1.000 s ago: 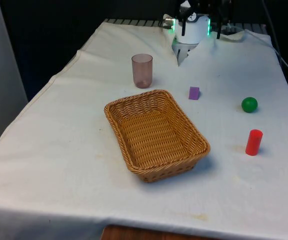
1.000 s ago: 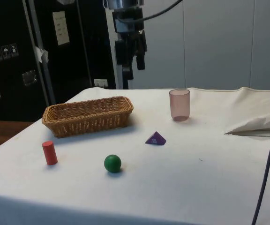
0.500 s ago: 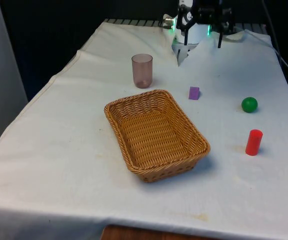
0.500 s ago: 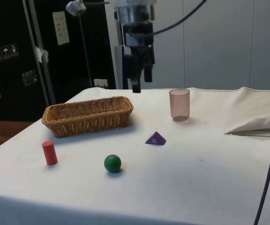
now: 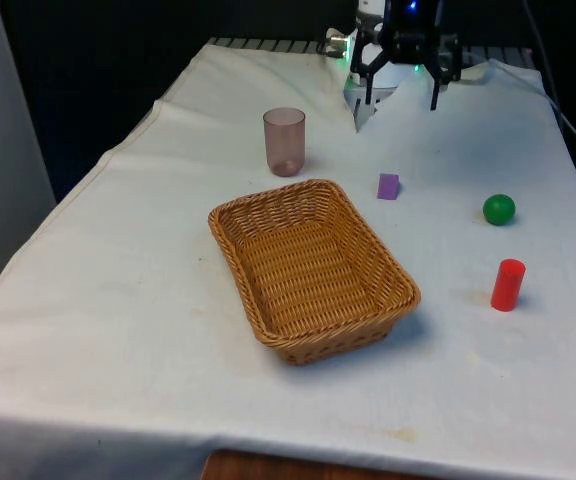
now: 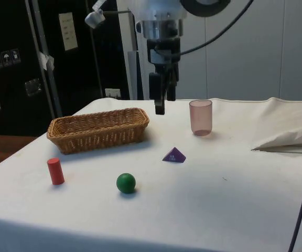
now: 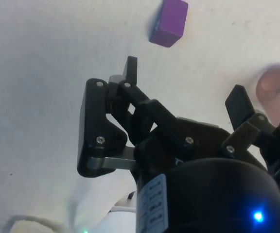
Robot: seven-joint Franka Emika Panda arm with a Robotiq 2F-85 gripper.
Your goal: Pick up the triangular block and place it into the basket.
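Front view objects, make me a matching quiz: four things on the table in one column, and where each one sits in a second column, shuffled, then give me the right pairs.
Things:
1. purple triangular block
2. pink cup
3. green ball
4. red cylinder

Places:
A. nearest the camera, at the front view's right
B. beyond the wicker basket's far left corner
C. just beyond the basket's far right corner
D. beyond the red cylinder, at the front view's right

Pairs: 1-C, 2-B, 3-D, 4-A
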